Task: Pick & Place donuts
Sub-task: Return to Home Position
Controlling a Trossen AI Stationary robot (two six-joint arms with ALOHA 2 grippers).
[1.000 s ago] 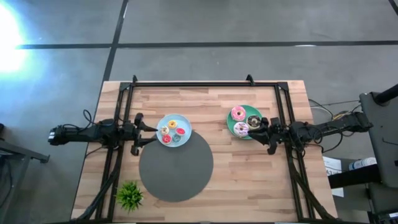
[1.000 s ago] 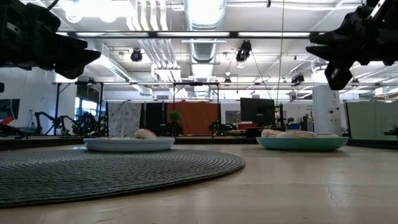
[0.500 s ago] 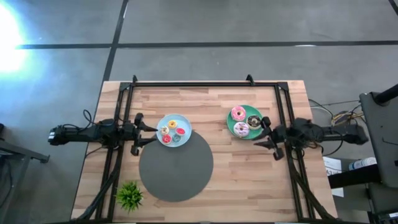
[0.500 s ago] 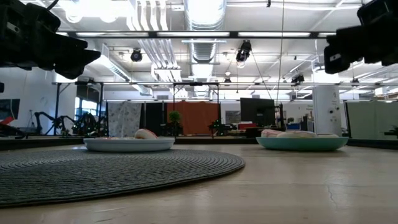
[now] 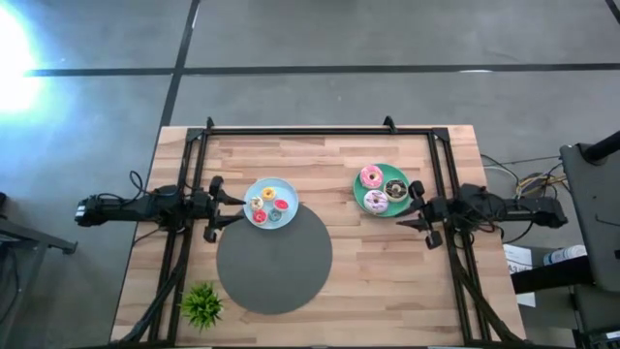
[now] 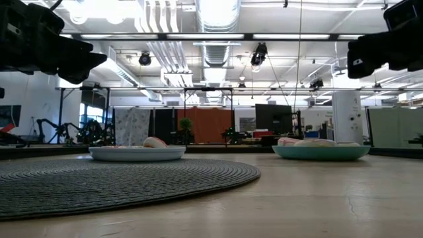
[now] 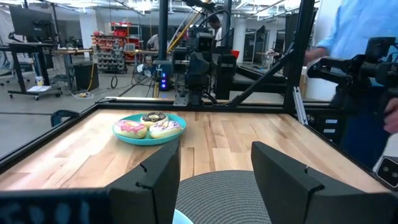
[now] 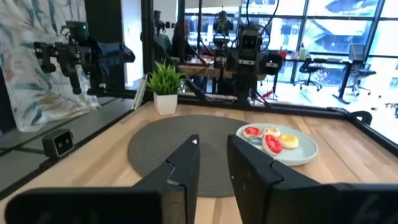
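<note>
Three larger donuts, pink (image 5: 371, 175), brown (image 5: 395, 187) and pink-and-white (image 5: 376, 201), lie on the green plate (image 5: 362, 194); the left wrist view shows them too (image 7: 149, 124). Several mini donuts (image 5: 269, 204) lie on the light blue plate (image 5: 254, 186), which also shows in the right wrist view (image 8: 306, 152). My left gripper (image 5: 225, 206) hovers open and empty just left of the blue plate. My right gripper (image 5: 412, 210) hovers just right of the green plate, empty, its fingers a narrow gap apart (image 8: 212, 149).
A round grey woven mat (image 5: 274, 257) lies in front of the two plates. A small green plant (image 5: 201, 304) stands at the near left corner. Black frame rails (image 5: 320, 130) run along the table's far, left and right sides. A person in a blue shirt (image 7: 354, 37) stands beyond the table.
My right gripper has drawn back toward the table's right edge, from over the green plate's rim to just beside it. The donuts lie where they did.
</note>
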